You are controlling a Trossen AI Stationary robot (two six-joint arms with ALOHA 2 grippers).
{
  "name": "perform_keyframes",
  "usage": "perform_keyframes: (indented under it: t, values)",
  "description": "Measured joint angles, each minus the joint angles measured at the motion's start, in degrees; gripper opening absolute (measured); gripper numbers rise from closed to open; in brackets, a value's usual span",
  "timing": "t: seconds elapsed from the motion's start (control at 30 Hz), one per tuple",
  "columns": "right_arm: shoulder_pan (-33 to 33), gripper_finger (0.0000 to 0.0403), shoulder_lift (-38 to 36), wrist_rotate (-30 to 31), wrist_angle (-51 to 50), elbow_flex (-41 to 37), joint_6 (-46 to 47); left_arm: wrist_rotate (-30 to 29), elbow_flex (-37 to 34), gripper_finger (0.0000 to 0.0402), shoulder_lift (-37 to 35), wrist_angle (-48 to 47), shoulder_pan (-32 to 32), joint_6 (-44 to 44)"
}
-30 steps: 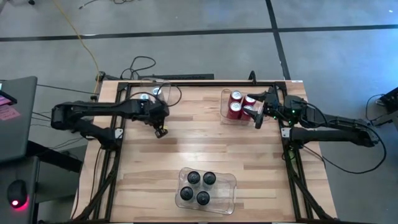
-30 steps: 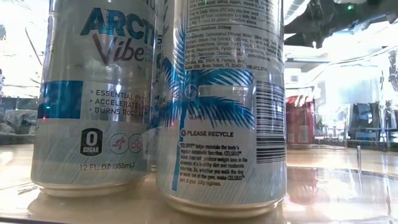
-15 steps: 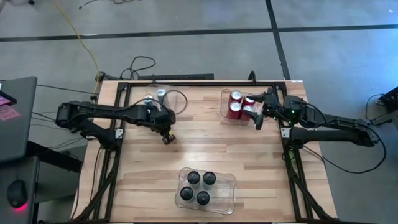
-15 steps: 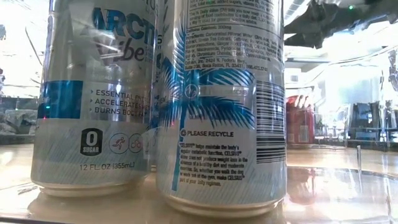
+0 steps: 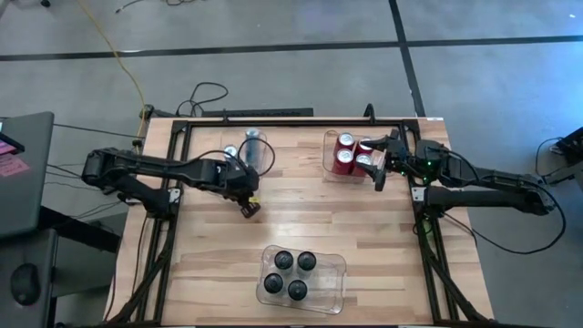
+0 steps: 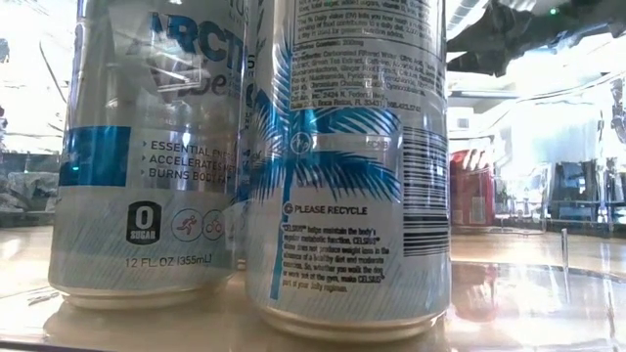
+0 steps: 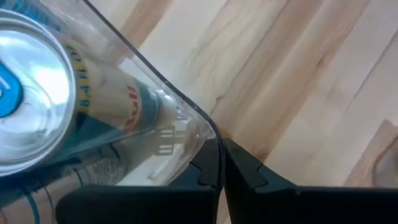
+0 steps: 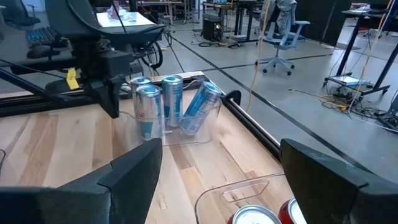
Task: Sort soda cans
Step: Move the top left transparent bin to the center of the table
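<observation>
The left gripper (image 5: 249, 206) has moved toward the table's middle since a second ago, when it sat nearer the left rear corner. Its fingers (image 7: 245, 168) are clenched on the rim of the clear bin (image 7: 186, 112) that holds the silver-blue cans (image 5: 252, 146), and the bin has come along with it, shifted rightward over the wooden table (image 5: 301, 214). From the right wrist view the bin (image 8: 205, 121) now stands tilted, with one silver-blue can (image 8: 200, 107) leaning away from the others. In the low view the cans (image 6: 342, 166) of the front bin fill the foreground and their printing is where it was a second earlier.

The right gripper (image 5: 383, 164) is unchanged: it hangs with its jaws wide apart, holding nothing, over the near edge of the bin with the red cans (image 5: 346, 153) at the right rear of the table. The red can tops (image 8: 258, 216) show just below its fingers (image 8: 134, 174).

The black cans (image 5: 291, 273) sit in their own bin (image 5: 337, 269) at the front centre, as before.
</observation>
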Motion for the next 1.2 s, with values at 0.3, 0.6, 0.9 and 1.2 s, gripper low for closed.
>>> perform_keyframes:
  t: [0.3, 0.6, 0.9, 1.2]
  values:
    - [0.0, 0.0342, 0.0, 0.0, 0.0, 0.0, 0.0, -0.2, 0.1, 0.0001, 0.0, 5.2, -4.4, -6.4]
    - [0.0, 0.0342, 0.0, 0.0, 0.0, 0.0, -0.1, -1.6, 0.0, 0.0001, -0.1, 7.4, -8.7, -12.0]
    - [0.0, 0.0342, 0.0, -1.4, 0.0, 0.0, -0.3, -1.1, 1.3, 0.0001, 7.2, 8.1, -11.5, -13.6]
    - [0.0, 0.0342, 0.0, -1.4, 0.0, 0.0, -0.5, -0.9, 8.3, 0.0008, 13.7, 6.3, -12.9, -15.0]
